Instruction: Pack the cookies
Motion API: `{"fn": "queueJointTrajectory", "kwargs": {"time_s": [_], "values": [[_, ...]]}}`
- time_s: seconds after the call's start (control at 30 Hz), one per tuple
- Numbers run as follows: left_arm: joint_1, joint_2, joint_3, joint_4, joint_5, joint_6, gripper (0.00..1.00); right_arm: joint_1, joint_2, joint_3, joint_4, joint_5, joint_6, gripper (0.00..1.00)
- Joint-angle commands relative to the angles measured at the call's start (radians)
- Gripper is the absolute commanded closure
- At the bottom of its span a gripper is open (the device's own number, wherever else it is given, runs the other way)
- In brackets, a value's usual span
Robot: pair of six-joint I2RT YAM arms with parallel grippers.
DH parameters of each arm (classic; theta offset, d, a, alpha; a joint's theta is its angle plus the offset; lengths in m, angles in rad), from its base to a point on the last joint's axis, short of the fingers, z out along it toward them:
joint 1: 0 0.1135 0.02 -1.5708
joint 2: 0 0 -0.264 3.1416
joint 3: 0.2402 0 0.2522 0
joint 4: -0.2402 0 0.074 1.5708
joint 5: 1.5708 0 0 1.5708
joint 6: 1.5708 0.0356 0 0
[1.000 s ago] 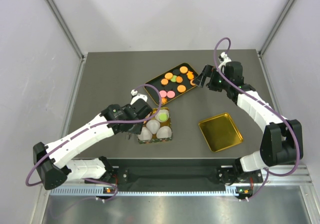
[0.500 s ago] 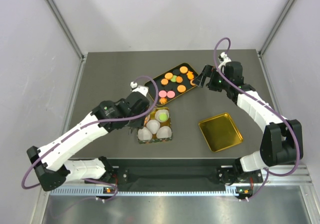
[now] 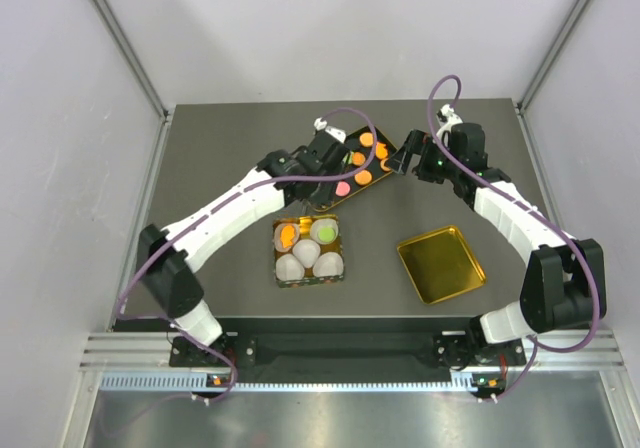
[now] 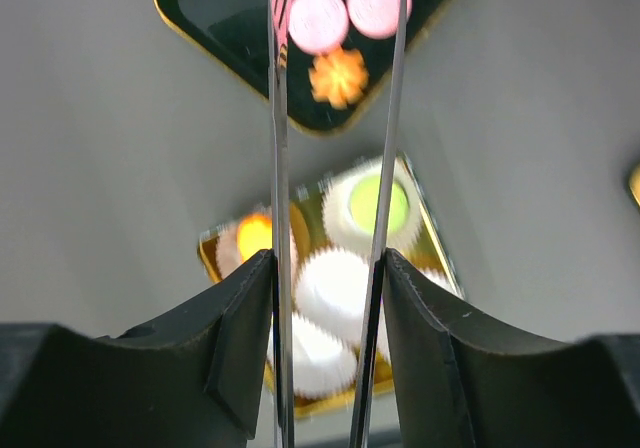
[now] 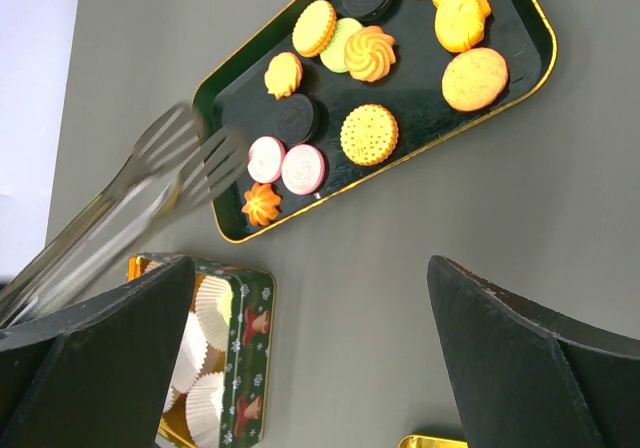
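The cookies (image 3: 357,158) (image 5: 369,133), orange, pink, green and dark, lie on a black gold-rimmed tray (image 3: 312,160) (image 5: 420,73). My left gripper (image 3: 325,163) (image 4: 328,263) is shut on metal tongs (image 4: 278,118) (image 5: 150,183). The tong tips hover apart and hold nothing above the tray's near-left end, by two pink cookies (image 4: 345,10). A green tin (image 3: 310,282) (image 5: 240,348) holds white paper cups. One cup carries an orange cookie (image 3: 287,234) (image 4: 254,236) and one a green cookie (image 3: 324,233) (image 4: 379,201). My right gripper (image 3: 405,158) (image 5: 310,268) stands open beside the tray's right end.
An empty gold tray (image 3: 440,264) (image 5: 430,441) lies at the front right of the grey table. Grey walls close in the table on the left, right and back.
My left arm swung from over the tin out to the black tray, tongs still in its grip. An orange cookie now shows in the tin's far-left cup. The right arm stayed put.
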Motion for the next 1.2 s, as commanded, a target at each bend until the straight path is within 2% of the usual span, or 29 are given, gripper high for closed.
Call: {"fn": "queueJointTrajectory", "kwargs": {"time_s": [0.0,0.37,1.17], "values": [[0.049,0.042,0.099,0.098,0.015,0.050,0.49,0.014,-0.014,0.056,0.017,0.002,-0.022,0.00],[0.101,0.148,0.101,0.145,0.103,0.055,0.48,0.014,-0.017,0.056,0.017,-0.002,-0.022,0.00],[0.112,0.223,0.081,0.176,0.104,0.047,0.48,0.012,-0.012,0.057,0.017,-0.004,-0.022,0.00]]}}
